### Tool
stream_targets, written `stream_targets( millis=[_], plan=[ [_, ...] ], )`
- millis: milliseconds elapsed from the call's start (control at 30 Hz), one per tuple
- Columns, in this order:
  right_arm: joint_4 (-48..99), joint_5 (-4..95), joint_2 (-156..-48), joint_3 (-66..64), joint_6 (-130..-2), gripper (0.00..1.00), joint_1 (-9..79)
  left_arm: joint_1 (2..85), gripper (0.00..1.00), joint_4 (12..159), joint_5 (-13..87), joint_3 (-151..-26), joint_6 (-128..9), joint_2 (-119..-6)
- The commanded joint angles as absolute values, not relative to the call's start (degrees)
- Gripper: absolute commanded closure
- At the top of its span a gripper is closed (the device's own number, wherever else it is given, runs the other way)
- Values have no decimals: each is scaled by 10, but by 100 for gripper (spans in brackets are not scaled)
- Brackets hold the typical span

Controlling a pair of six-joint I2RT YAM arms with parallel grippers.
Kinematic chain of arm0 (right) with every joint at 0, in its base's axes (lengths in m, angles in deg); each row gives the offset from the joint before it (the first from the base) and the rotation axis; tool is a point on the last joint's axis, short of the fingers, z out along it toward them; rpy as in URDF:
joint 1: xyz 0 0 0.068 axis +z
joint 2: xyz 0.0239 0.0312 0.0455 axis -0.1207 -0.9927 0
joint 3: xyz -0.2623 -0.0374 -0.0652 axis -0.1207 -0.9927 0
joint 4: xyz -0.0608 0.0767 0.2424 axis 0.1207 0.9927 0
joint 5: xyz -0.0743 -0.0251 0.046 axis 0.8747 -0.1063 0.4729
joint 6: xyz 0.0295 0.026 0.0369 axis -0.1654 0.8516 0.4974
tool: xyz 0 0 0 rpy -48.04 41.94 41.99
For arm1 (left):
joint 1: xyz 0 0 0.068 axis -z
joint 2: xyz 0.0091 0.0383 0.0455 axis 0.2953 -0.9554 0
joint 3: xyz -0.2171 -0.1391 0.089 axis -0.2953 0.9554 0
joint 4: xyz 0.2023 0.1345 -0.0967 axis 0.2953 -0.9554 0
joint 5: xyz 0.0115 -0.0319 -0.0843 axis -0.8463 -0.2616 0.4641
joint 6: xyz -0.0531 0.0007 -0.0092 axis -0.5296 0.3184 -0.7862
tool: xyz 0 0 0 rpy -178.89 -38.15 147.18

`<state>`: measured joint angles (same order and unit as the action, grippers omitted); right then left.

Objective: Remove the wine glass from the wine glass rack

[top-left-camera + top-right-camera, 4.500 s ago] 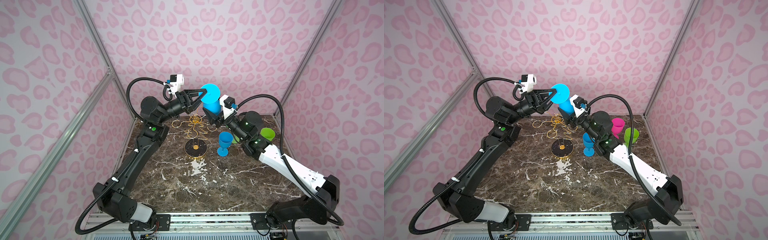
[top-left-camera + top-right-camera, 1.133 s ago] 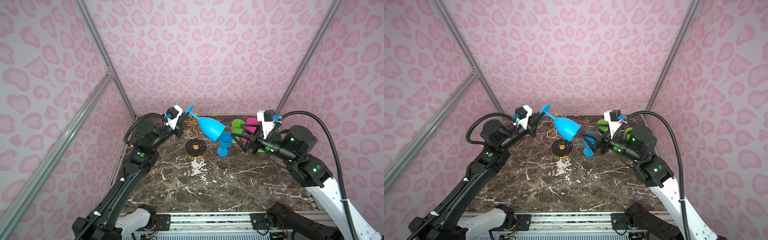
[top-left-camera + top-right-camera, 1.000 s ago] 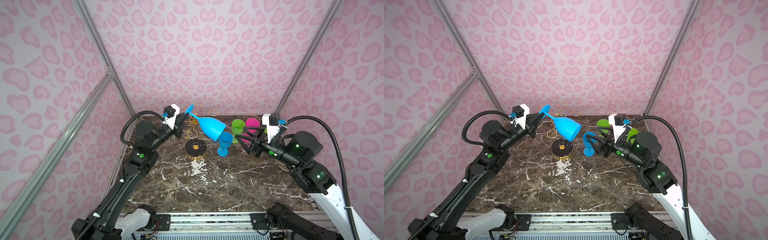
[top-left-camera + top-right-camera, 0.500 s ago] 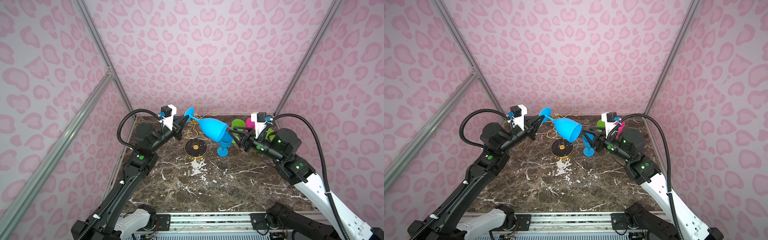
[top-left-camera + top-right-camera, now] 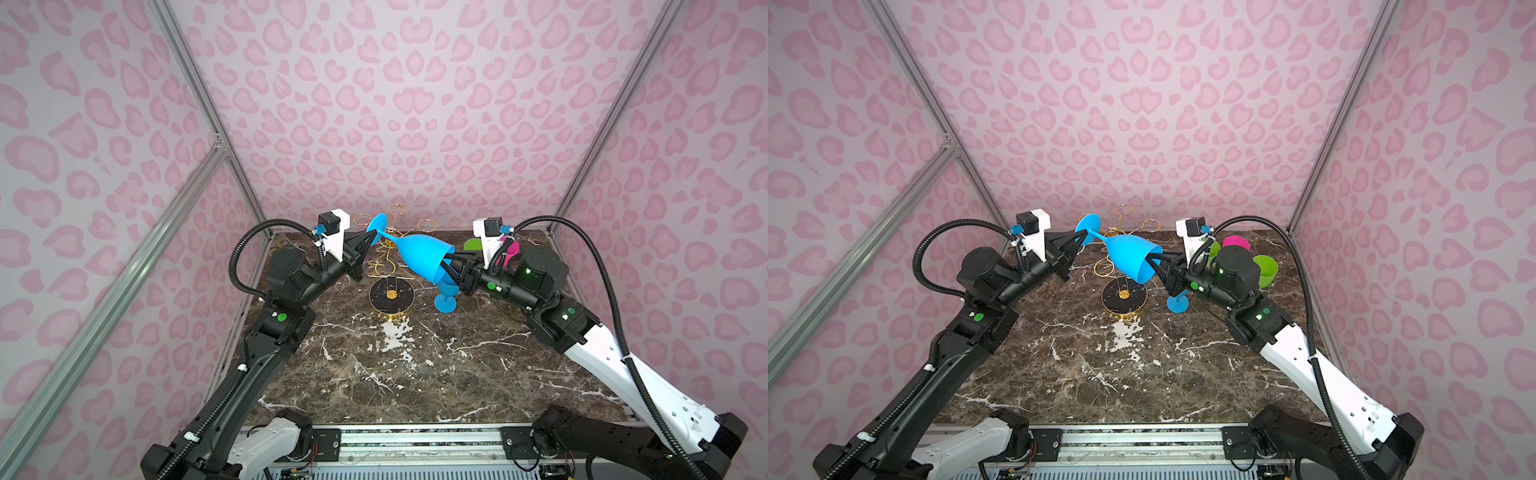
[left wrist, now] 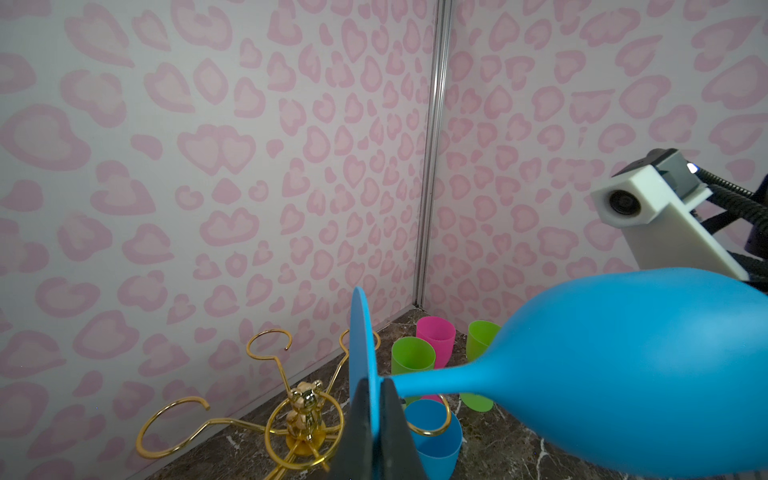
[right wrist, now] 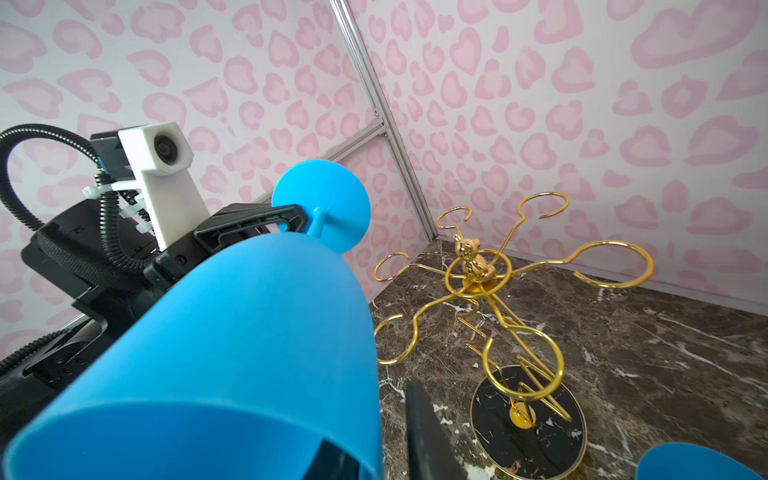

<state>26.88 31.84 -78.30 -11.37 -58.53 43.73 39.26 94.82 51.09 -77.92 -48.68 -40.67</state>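
In a top view the wine glass (image 5: 419,257) hung above the wine glass rack (image 5: 390,296), its stem running ten o'clock to four. The left tool (image 5: 369,240) pinched its foot. The right tool (image 5: 455,266) straddled the rim at four (clamped or not, I couldn't tell).

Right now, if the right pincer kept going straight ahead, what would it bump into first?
The right pincer straddles the rim of the blue wine glass, so it would likely meet the bowl's inner wall first.
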Motion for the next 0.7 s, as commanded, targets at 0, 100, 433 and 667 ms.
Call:
stream_targets(
  millis=[0, 100, 433, 667],
  plan=[
    [242, 322, -792, -106, -586, 90, 441, 392, 97, 974, 517, -779, -493, -402],
    [239, 322, -797, -101, -585, 100, 444, 392, 97, 973, 506, -776, -499, -403],
    [323, 345, -753, -84, -593, 100, 408, 392, 50, 973, 441, -744, -514, -374],
    [468, 338, -686, -69, -641, 100, 350, 391, 0, 979, 336, -677, -533, -301]
  ],
)
